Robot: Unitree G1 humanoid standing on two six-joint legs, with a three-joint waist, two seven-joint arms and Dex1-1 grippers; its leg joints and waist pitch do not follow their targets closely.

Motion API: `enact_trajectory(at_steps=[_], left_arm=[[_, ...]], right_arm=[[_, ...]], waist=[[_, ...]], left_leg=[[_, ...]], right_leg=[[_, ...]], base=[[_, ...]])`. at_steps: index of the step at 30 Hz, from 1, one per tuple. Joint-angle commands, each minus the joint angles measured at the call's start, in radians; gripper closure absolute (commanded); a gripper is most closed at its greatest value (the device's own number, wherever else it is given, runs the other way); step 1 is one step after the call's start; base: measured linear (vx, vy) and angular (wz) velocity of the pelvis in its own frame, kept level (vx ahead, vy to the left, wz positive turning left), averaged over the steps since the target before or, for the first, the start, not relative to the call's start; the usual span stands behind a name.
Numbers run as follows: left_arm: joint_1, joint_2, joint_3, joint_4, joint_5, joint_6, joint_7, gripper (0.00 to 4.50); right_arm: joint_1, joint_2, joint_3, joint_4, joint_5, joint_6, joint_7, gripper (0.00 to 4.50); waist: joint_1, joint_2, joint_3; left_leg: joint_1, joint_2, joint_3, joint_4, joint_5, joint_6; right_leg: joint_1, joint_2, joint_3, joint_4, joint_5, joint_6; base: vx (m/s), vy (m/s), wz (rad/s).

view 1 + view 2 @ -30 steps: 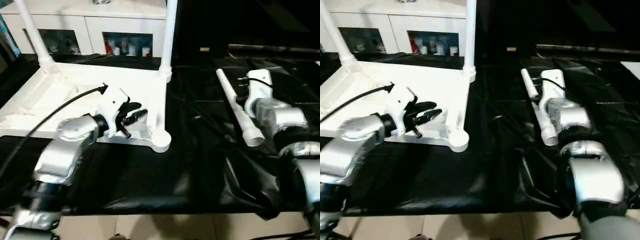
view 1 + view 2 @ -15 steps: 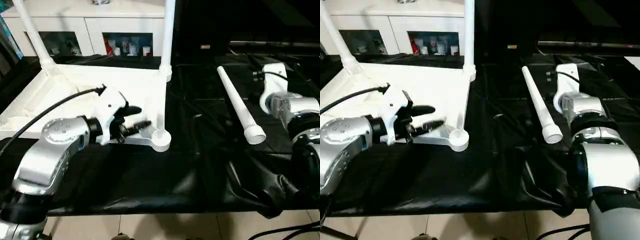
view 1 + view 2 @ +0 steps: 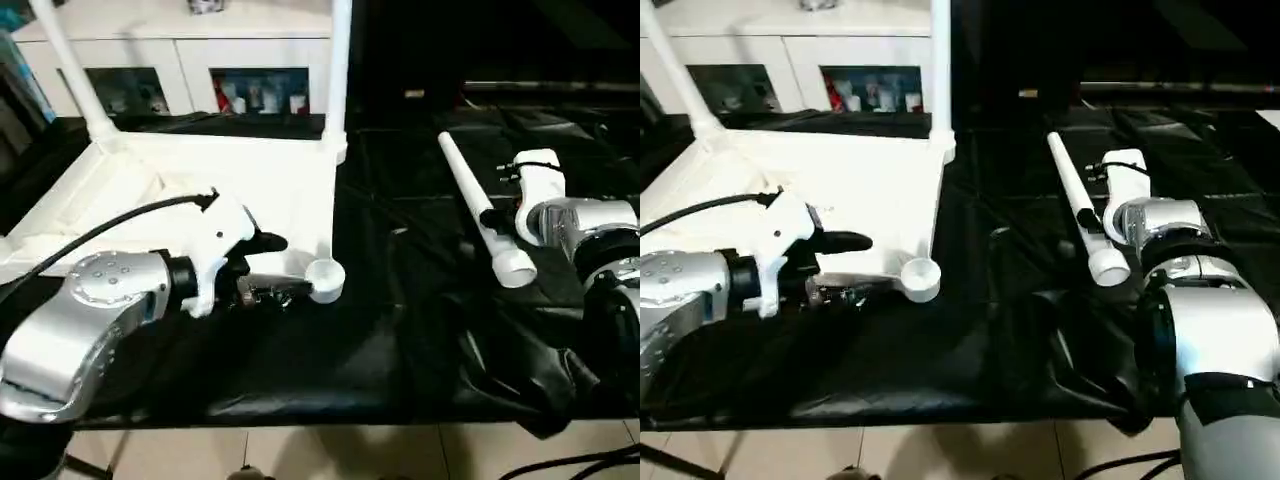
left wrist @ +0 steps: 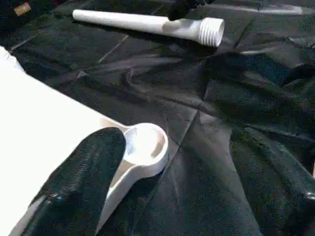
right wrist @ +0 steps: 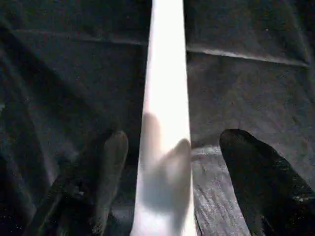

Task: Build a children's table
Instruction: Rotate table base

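An upturned tabletop (image 3: 150, 190) lies on black sheeting, a loose leg (image 3: 478, 212) to its right. The right gripper (image 5: 172, 162) straddles that leg, fingers spread (not yet touching); the left gripper (image 3: 262, 268) sits open by the empty corner socket (image 3: 324, 278). Close squarely on the leg before lifting.

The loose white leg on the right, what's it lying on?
The loose leg lies on crinkled black sheeting covering the surface; whatever is beneath the sheeting is hidden.

Black-sheeted table (image 3: 330, 360) carries upturned tabletop (image 3: 150, 190) and loose leg (image 3: 478, 212).
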State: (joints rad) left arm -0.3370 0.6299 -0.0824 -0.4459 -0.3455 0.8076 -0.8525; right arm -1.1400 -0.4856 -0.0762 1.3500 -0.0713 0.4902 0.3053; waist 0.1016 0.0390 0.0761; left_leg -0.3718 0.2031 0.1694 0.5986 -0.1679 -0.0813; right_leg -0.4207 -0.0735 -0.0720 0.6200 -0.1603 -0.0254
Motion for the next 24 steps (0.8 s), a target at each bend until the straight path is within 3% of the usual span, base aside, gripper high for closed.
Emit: enact_trajectory(at_steps=[1, 2, 5, 7, 12, 13, 18, 21, 22, 24], left_arm=[[0.009, 0.019, 0.017, -0.031, -0.02, 0.024, -0.012, 0.19], [0.012, 0.026, 0.019, -0.042, -0.029, 0.037, -0.014, 0.09], [0.017, 0.036, 0.026, -0.07, -0.05, 0.065, -0.012, 0.09], [0.026, 0.058, 0.042, -0.104, -0.082, 0.101, -0.017, 0.09], [0.036, 0.089, 0.067, -0.144, -0.113, 0.142, -0.025, 0.09], [0.041, 0.1, 0.072, -0.149, -0.12, 0.147, -0.028, 0.09], [0.046, 0.12, 0.084, -0.166, -0.142, 0.171, -0.025, 0.0], [0.044, 0.129, 0.092, -0.174, -0.161, 0.191, -0.019, 0.0], [0.046, 0.131, 0.095, -0.178, -0.165, 0.196, -0.02, 0.0], [0.048, 0.141, 0.097, -0.185, -0.178, 0.207, -0.023, 0.0]], right_arm=[[-0.029, -0.009, 0.01, 0.017, -0.016, 0.019, 0.005, 1.1], [-0.029, -0.011, 0.012, 0.018, -0.023, 0.024, 0.006, 1.1], [-0.03, -0.015, 0.018, 0.02, -0.038, 0.027, 0.006, 1.1], [-0.032, -0.02, 0.023, 0.021, -0.048, 0.022, 0.012, 1.1], [-0.042, -0.026, 0.034, 0.021, -0.062, 0.031, 0.03, 1.1], [-0.044, -0.025, 0.045, 0.022, -0.075, 0.032, 0.045, 1.1], [-0.044, -0.025, 0.061, 0.025, -0.098, 0.042, 0.082, 1.5], [-0.045, -0.026, 0.077, 0.027, -0.112, 0.052, 0.116, 1.85], [-0.045, -0.025, 0.08, 0.028, -0.114, 0.055, 0.133, 1.85], [-0.045, -0.025, 0.097, 0.03, -0.128, 0.059, 0.171, 2.11]], waist=[[0.002, 0.005, -0.069], [-0.001, 0.008, -0.061], [-0.003, 0.003, -0.055], [-0.006, 0.005, -0.043], [-0.013, 0.006, -0.041], [-0.015, 0.006, -0.033], [-0.019, 0.005, -0.023], [-0.019, 0.004, -0.019], [-0.019, -0.004, -0.023], [-0.017, 0.001, -0.02]], left_leg=[[0.005, 0.005, -0.002, -0.057, -0.34, -0.02], [0.005, 0.004, -0.001, -0.059, -0.35, -0.02], [0.004, 0.002, -0.002, -0.06, -0.343, -0.012], [0.001, 0.001, -0.001, -0.061, -0.338, -0.008], [-0.013, -0.001, 0.0, -0.056, -0.256, 0.012], [-0.013, -0.001, 0.001, -0.057, -0.266, 0.017], [-0.009, 0.001, 0.0, -0.059, -0.289, 0.015], [-0.011, 0.004, 0.001, -0.06, -0.265, 0.019], [-0.01, 0.004, 0.003, -0.058, -0.256, 0.022], [-0.012, 0.006, 0.002, -0.059, -0.247, 0.025]], right_leg=[[0.05, -0.045, 0.03, -0.074, -0.349, -0.195], [0.046, -0.042, 0.031, -0.076, -0.355, -0.193], [0.047, -0.044, 0.031, -0.078, -0.38, -0.181], [0.042, -0.041, 0.033, -0.079, -0.382, -0.18], [0.043, -0.037, 0.034, -0.068, -0.282, -0.199], [0.039, -0.037, 0.033, -0.071, -0.296, -0.2], [0.038, -0.04, 0.034, -0.074, -0.34, -0.2], [0.038, -0.039, 0.037, -0.071, -0.304, -0.218], [0.04, -0.039, 0.037, -0.07, -0.293, -0.224], [0.04, -0.041, 0.038, -0.068, -0.29, -0.229]], base=[[0.0, 0.0, 0.0], [0.0, 0.0, 0.0], [0.0, 0.0, 0.0], [0.0, 0.0, 0.0], [0.0, 0.0, 0.0], [0.0, 0.0, 0.0], [0.0, 0.0, 0.0], [0.0, 0.0, 0.0], [0.0, 0.0, 0.0], [0.0, 0.0, 0.0]])
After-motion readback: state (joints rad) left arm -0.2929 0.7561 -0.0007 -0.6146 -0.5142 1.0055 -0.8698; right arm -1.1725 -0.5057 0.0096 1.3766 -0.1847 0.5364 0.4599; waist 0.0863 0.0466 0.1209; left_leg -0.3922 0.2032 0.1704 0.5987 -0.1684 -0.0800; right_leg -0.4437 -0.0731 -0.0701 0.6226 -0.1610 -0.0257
